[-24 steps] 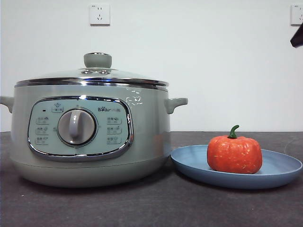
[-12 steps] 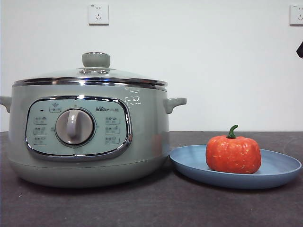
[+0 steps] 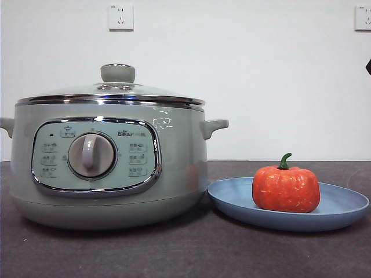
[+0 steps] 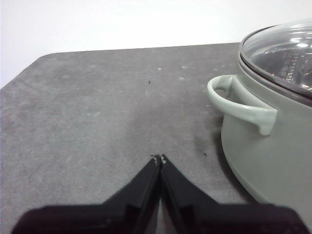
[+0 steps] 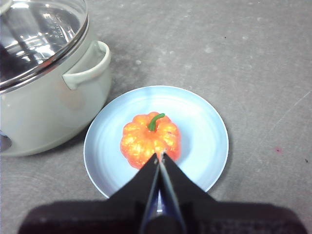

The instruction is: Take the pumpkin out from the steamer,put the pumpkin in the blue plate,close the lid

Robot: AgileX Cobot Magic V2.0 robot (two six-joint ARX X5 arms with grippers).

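Right gripper [image 5: 160, 155] up and to the right of pumpkin [image 5: 150, 137], jaws together, left gripper [image 4: 159, 158] likewise closed

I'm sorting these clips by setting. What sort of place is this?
Probably a staged test bench, not a real kitchen: the steamer, the blue plate and a toy-like pumpkin sit on a dark grey table against a bare white wall with wall sockets.

1 pot [image 3: 110, 162] w/ 1 lid [image 3: 110, 92], 1 dial [image 3: 91, 155], 2 side handles. 1 pumpkin [image 3: 286, 189]. 1 plate [image 3: 342, 208]. 2 wall sockets. 2 grippers: left [image 4: 159, 158], right [image 5: 159, 156].
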